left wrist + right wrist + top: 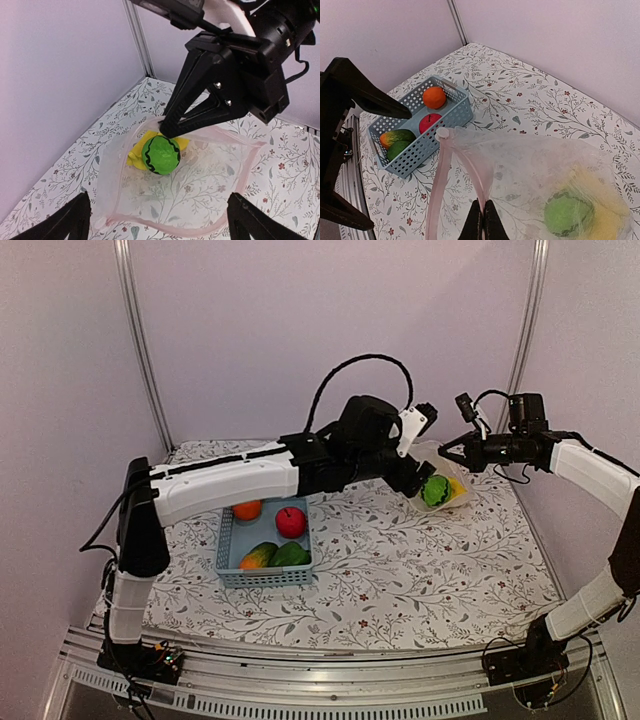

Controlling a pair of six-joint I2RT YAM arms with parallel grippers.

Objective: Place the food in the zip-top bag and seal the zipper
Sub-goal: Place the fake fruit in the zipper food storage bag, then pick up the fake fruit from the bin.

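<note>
Where the left tool (160,212) gapes, green food (161,155) lies below.

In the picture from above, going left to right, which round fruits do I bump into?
orange → apple → green ball, which sits inside the bag

We see the table (400,570), its top printed with small flowers and twigs, carrying the light blue basket (265,578) left of the middle and the clear zip-top bag (200,195) resting at its far right.
</note>
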